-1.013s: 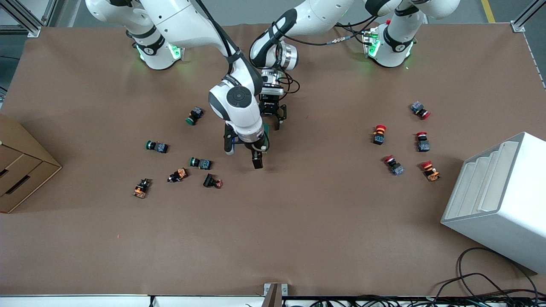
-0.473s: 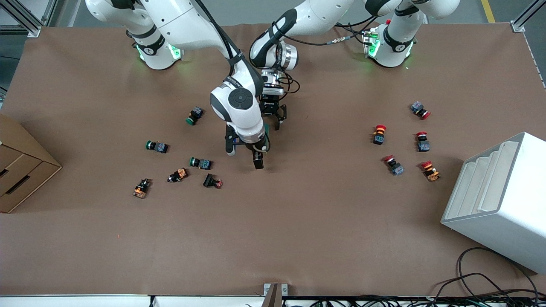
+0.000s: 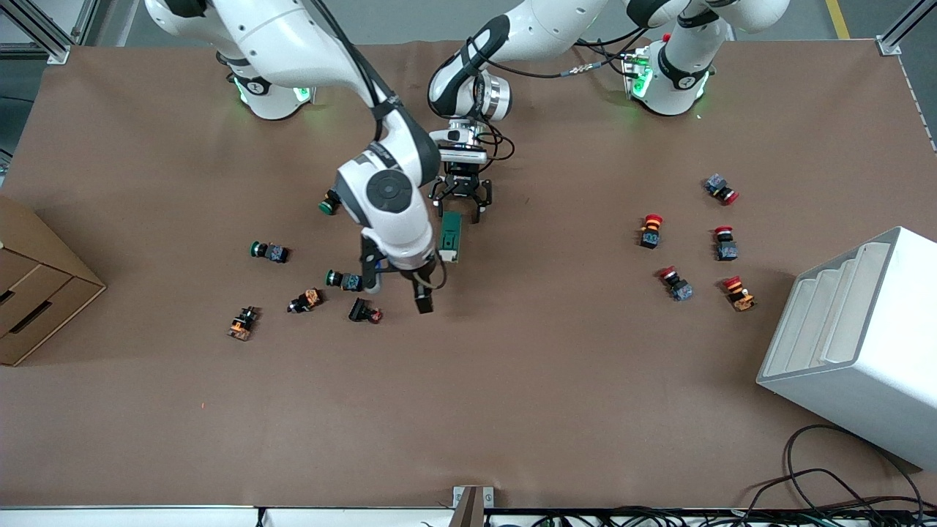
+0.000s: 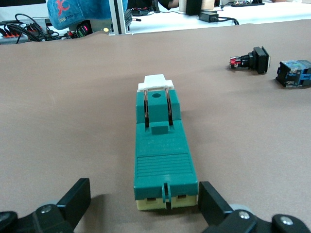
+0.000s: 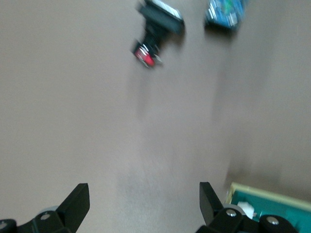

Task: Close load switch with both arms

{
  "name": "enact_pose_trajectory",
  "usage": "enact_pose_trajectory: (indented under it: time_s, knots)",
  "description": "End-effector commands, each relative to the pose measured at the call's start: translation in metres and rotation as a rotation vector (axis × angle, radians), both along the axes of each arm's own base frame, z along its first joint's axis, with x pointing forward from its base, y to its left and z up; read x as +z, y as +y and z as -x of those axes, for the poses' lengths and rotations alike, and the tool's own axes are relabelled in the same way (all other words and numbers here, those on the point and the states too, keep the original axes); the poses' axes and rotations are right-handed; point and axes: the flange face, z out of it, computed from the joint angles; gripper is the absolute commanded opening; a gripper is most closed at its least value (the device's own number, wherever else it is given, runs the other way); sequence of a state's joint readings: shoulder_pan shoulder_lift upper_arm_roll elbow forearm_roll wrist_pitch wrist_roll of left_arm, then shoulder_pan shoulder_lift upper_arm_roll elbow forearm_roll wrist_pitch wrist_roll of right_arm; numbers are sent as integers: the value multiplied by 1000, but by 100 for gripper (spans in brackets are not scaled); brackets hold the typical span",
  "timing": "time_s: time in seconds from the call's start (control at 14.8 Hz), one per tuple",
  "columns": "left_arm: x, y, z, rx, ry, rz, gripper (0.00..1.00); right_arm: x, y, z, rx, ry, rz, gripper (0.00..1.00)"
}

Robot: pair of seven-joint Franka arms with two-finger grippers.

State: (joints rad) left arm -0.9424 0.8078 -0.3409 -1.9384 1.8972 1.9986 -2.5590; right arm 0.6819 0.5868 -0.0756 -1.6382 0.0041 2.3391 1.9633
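The load switch (image 3: 452, 236) is a long dark green block lying flat mid-table, its white lever (image 3: 446, 256) at the end nearer the front camera. In the left wrist view the switch (image 4: 163, 145) shows its lever (image 4: 156, 82) lying down along the body. My left gripper (image 3: 461, 206) is open at table height and straddles the switch's other end; one finger (image 4: 214, 201) is close beside it. My right gripper (image 3: 397, 291) is open and empty, over bare table beside the lever end. The right wrist view shows only a corner of the switch (image 5: 265, 204).
Several green-capped and orange push-buttons (image 3: 344, 279) lie toward the right arm's end, one black-and-red (image 3: 364, 312) just by the right gripper. Red-capped buttons (image 3: 676, 284) cluster toward the left arm's end. A white bin (image 3: 856, 344) and a cardboard box (image 3: 36, 293) stand at the table's ends.
My right gripper has moved off the load switch toward the right arm's end and the front camera, uncovering the switch. The left gripper has stayed at the switch's end.
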Motion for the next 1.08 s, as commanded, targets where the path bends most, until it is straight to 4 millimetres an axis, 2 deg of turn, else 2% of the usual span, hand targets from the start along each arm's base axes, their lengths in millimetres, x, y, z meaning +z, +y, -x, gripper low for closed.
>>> enact_pose_trajectory:
  time_s: [0.0, 0.27, 0.47, 0.81, 0.88, 1.01]
  knots:
    - [-7, -1, -5, 11, -7, 4, 99, 51, -46, -7, 222, 58, 37, 100]
    - [-2, -3, -7, 18, -8, 6, 99, 119, -141, -22, 579, 168, 54, 100]
    - [2, -8, -12, 24, -14, 17, 99, 161, -219, -27, 778, 218, 35, 100]
    - [10, -15, -21, 40, -19, 42, 99, 228, -375, -36, 1115, 245, -31, 100]
    - [11, -15, -24, 52, -15, 45, 99, 239, -400, -35, 1163, 245, -36, 100]
    - [15, -19, -28, 70, -9, 57, 99, 260, -434, -33, 1226, 236, -43, 100]
